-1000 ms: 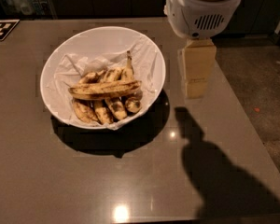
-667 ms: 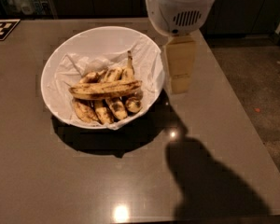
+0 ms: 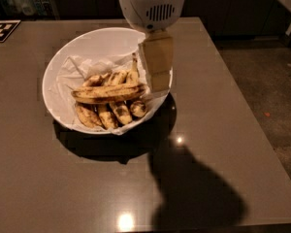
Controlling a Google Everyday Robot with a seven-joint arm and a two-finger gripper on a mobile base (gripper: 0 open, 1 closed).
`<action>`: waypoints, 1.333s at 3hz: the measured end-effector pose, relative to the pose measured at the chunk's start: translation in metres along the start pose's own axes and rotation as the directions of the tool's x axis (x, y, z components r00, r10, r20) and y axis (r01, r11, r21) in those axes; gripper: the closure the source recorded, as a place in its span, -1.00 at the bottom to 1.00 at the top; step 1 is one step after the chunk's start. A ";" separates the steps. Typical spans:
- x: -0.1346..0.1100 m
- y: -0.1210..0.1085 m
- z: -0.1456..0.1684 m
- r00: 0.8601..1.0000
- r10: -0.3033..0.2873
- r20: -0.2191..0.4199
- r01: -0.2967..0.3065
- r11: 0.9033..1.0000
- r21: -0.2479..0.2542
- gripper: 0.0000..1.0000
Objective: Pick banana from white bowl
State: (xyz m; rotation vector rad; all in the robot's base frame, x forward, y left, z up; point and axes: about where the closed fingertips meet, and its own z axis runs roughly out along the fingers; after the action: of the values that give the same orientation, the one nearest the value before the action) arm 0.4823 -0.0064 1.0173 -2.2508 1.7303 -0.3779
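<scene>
The white bowl (image 3: 63, 67), lined with crumpled white paper, sits on the dark table left of centre. The banana (image 3: 109, 92), long, gently curved, yellow with dark spots, lies across the top of a bunch of shorter spotted bananas (image 3: 106, 113) in the bowl. My gripper (image 3: 157, 64) hangs from its white round wrist over the bowl's right rim, its tan fingers just right of the banana's right end and above it.
The dark brown table (image 3: 223, 144) ends at the right, with floor beyond. A black-and-white marker tag (image 3: 1, 30) lies at the table's far left corner. The arm's shadow falls on the table's front right.
My gripper has moved left, from beside the bowl's right side to over its right rim near the banana's end. The bowl and bananas have not moved.
</scene>
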 end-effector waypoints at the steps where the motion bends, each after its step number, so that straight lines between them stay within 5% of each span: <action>1: -0.017 -0.004 0.008 0.999 -0.043 0.019 0.043 0.999 -0.022 -0.72; 4: -0.049 -0.008 0.066 0.989 -0.129 0.078 0.140 0.979 -0.151 -0.46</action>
State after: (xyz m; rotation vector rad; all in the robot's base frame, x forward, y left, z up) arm 0.5017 0.0469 0.9574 -2.4693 1.6301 -0.1964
